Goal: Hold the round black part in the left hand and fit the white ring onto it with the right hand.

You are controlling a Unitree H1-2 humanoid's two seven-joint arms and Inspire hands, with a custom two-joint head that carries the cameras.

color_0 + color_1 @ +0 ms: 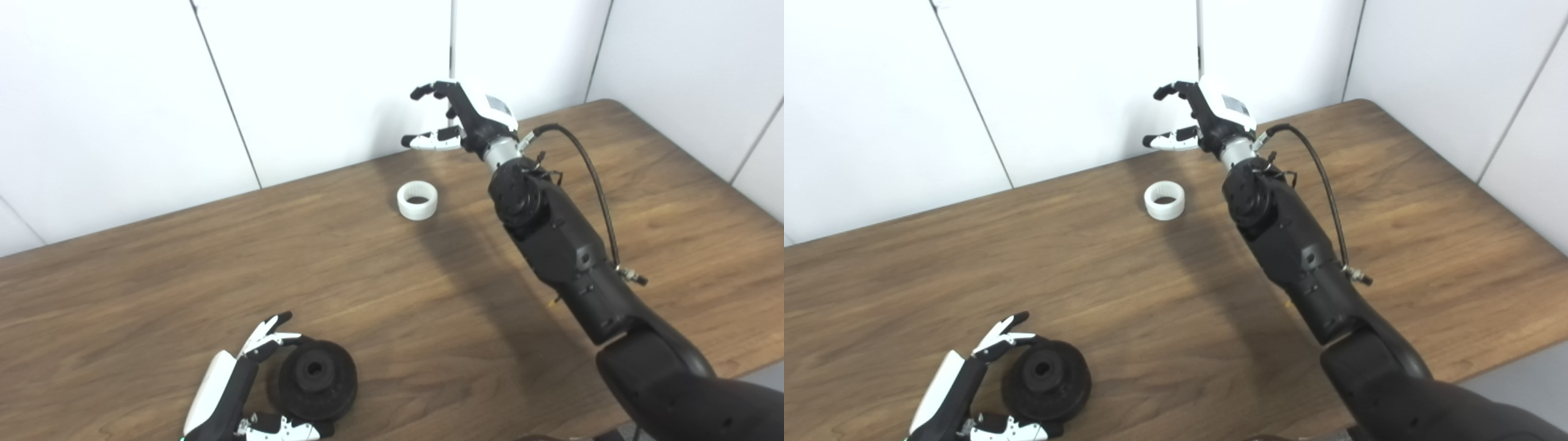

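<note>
Black and grooved, the pulley-like round part lies flat at the near table edge, the left hand cupping its rim loosely. Farther off, the ribbed white ring looks light and rigid; grip its outer wall. The right hand hovers beyond it, spread and empty.

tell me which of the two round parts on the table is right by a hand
The round black part: the left hand curls around it at the near edge. The white ring lies alone, with the open right hand raised beyond it.
</note>
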